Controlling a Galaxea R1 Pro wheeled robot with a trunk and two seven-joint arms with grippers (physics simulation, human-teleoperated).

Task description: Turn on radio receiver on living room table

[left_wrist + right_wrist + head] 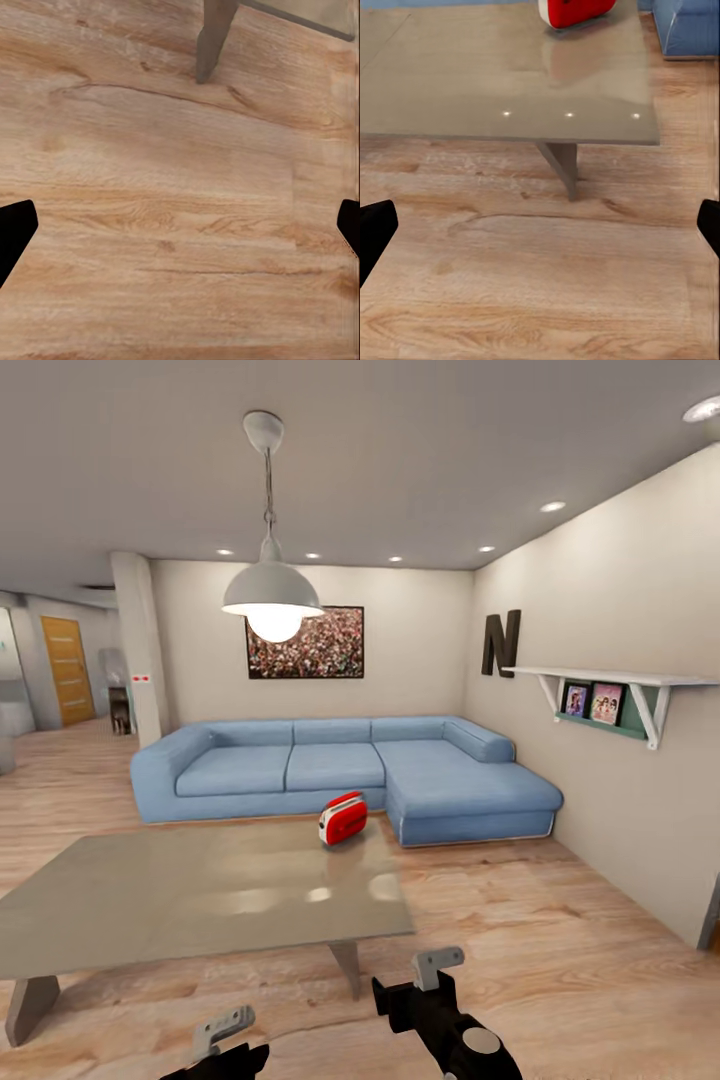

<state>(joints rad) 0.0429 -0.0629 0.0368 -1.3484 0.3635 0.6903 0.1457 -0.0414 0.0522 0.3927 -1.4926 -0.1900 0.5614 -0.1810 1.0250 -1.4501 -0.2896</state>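
Both pincers are spread wide with nothing in them — the left pincer (180,225) and right pincer (540,225) hang low over the wood floor (560,960). The radio receiver (343,818) sits well ahead of the right pincer, on the grey surface (150,900) at its far edge — blue sofa (340,765) behind.

Both arms hung low at the head view's bottom edge, the left gripper (180,225) and the right gripper (540,225) each empty, with dark fingertips (375,225) spread wide apart at the wrist views' opposite edges.
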